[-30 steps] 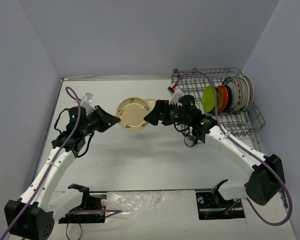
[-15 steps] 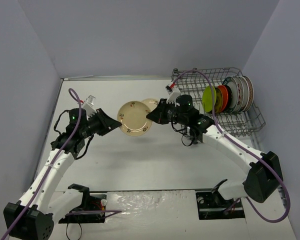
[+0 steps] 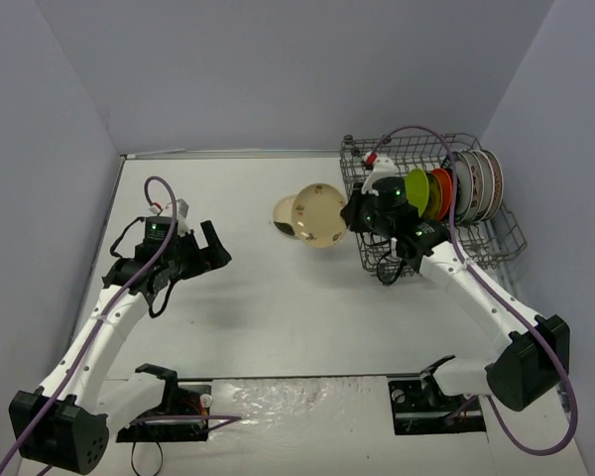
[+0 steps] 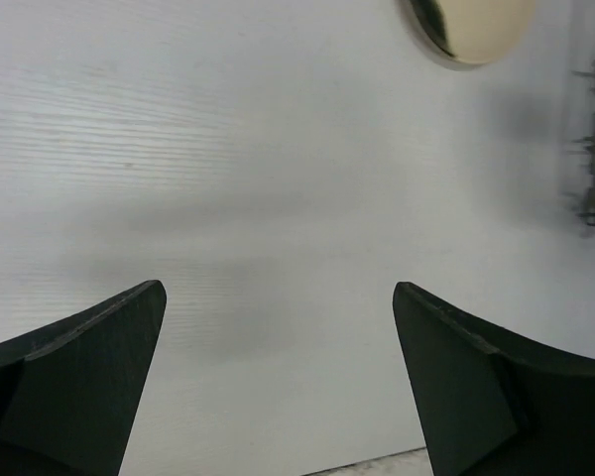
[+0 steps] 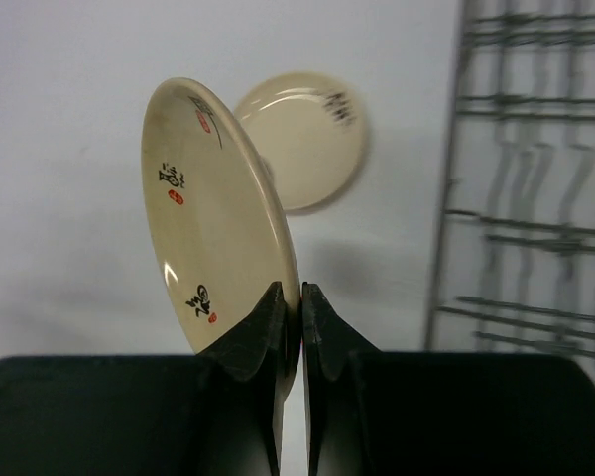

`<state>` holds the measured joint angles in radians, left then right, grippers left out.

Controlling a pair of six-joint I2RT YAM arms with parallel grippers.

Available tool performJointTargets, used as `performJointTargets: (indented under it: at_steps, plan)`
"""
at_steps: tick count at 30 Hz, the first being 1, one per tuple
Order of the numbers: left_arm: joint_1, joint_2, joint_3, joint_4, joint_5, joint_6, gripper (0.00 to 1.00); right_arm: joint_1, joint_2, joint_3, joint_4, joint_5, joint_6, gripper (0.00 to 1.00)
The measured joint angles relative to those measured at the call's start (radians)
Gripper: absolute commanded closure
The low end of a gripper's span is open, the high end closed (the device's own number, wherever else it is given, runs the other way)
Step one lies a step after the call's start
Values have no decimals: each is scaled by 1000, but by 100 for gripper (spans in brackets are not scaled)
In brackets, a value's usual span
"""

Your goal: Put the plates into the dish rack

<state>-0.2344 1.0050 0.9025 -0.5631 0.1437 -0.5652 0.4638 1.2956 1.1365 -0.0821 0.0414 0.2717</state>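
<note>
Our right jaws are clamped on the right rim of a cream plate (image 5: pixel 213 208), holding it on edge in the air just left of the dish rack (image 3: pixel 496 246). A second cream plate (image 5: pixel 302 139) lies flat on the counter (image 3: pixel 278 317) right behind it. A row of plates (image 3: pixel 476 183) stands in the rack's far end, with a lime-green plate (image 3: pixel 415 195) at its left. Our left jaws are wide apart, holding nothing, over bare counter well off to the left.

White arms (image 3: pixel 99 332) with black joints (image 3: pixel 526 362), purple cables (image 3: pixel 413 128), black wedge-shaped tool fingers (image 4: pixel 69 387).
</note>
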Motion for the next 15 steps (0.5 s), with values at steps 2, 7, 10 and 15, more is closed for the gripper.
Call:
performJointTargets:
  at_steps: [2, 7, 10, 15]
  plan:
    - [0, -1, 3, -18, -84, 52, 3, -41, -1, 41, -19, 106, -78, 100]
    - [5, -15, -19, -18, -221, 146, 3, -131, 49, 131, -13, 344, -269, 100]
    - [8, -25, -60, 8, -250, 166, 3, -187, 118, 135, 43, 435, -350, 100]
    - [10, -4, -74, 9, -273, 185, 3, -249, 270, 135, 113, 509, -429, 100]
